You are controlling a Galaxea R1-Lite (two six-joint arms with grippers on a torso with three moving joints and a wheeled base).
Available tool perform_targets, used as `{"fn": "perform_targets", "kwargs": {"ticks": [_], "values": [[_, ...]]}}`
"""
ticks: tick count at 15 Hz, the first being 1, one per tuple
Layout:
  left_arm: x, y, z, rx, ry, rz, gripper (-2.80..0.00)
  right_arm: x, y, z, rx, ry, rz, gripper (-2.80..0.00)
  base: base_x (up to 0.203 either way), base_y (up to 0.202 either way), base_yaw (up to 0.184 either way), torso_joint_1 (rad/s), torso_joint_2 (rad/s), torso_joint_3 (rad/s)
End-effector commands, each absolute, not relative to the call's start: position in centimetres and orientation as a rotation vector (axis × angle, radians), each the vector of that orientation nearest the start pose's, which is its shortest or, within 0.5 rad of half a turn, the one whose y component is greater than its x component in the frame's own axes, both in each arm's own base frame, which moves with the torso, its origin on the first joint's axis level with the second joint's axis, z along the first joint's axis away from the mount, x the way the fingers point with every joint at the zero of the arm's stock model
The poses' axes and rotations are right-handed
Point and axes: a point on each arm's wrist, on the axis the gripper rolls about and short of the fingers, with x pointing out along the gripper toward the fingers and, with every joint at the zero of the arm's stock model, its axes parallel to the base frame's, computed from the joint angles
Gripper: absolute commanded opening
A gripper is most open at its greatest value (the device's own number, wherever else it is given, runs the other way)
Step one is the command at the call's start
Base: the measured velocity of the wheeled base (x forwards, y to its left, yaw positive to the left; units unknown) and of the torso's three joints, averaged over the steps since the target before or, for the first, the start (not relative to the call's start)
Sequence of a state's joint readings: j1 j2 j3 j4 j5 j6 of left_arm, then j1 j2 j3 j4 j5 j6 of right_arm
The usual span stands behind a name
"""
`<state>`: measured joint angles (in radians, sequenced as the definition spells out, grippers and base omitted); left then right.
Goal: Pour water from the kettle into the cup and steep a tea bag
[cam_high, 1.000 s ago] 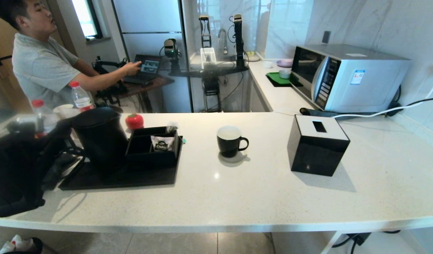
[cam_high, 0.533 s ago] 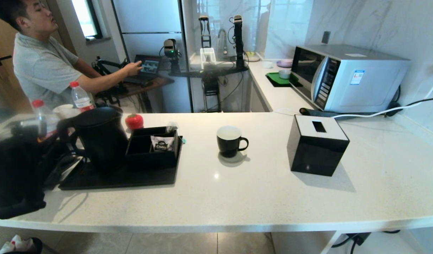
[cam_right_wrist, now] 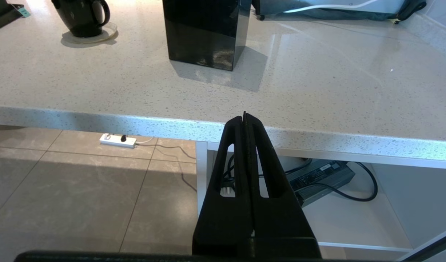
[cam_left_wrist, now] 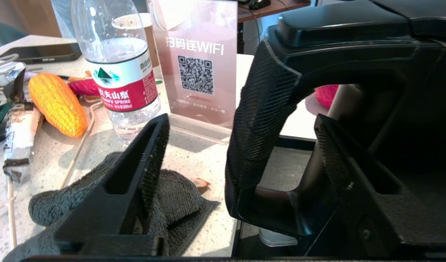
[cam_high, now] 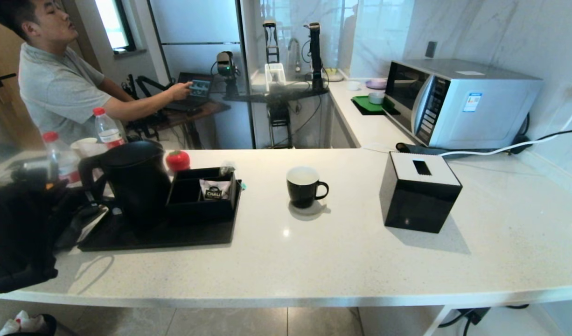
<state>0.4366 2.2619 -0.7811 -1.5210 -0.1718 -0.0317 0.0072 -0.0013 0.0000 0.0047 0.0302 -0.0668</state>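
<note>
The tall black kettle (cam_high: 133,183) stands on the black tray (cam_high: 174,237) at the counter's left. My left gripper (cam_left_wrist: 241,122) is open, its fingers on either side of the kettle's loop handle (cam_left_wrist: 263,120) with clear gaps, touching nothing. The black cup (cam_high: 303,187) with a white inside sits on a coaster mid-counter, also seen in the right wrist view (cam_right_wrist: 83,16). A small greyish tea bag (cam_high: 227,169) rests at the organiser's back rim, its teal tag (cam_high: 243,186) beside it. My right gripper (cam_right_wrist: 245,115) is shut and empty, above and just off the counter's front edge.
A black organiser (cam_high: 197,205) with a CHALI sachet (cam_high: 214,190) shares the tray. A black tissue box (cam_high: 419,191) stands right of the cup, a microwave (cam_high: 458,100) behind. Left of the tray lie a grey cloth (cam_left_wrist: 99,196), a bottle (cam_left_wrist: 117,72) and a WiFi sign (cam_left_wrist: 197,62).
My left gripper has opened off the kettle's handle and the arm has drawn back a little to the left. The kettle stays on the tray.
</note>
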Motion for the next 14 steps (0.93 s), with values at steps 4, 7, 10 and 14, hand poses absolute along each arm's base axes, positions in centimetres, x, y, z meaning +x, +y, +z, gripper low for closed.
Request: {"fn": "perform_targets", "kwargs": {"ticks": [4,7,10,14], "values": [[35.7,16.7,7.2,0.007,-0.109,0.232,0.0,-2.3,0.1,7.5,-0.067,0.003,0.038,-2.8,0.0,0.0,0.0,0.0,0.0,0.0],[36.3,17.4,7.1,0.016,-0.128,0.224,0.0,-2.3,0.1,7.5,-0.067,0.003,0.038,-2.8,0.0,0.0,0.0,0.0,0.0,0.0],[36.8,17.8,6.9,0.022,-0.139,0.214,0.0,-2.3,0.1,7.5,-0.067,0.003,0.038,-2.8,0.0,0.0,0.0,0.0,0.0,0.0],[36.7,18.4,6.7,0.024,-0.136,0.197,0.0,-2.3,0.1,7.5,-0.067,0.003,0.038,-2.8,0.0,0.0,0.0,0.0,0.0,0.0]]}}
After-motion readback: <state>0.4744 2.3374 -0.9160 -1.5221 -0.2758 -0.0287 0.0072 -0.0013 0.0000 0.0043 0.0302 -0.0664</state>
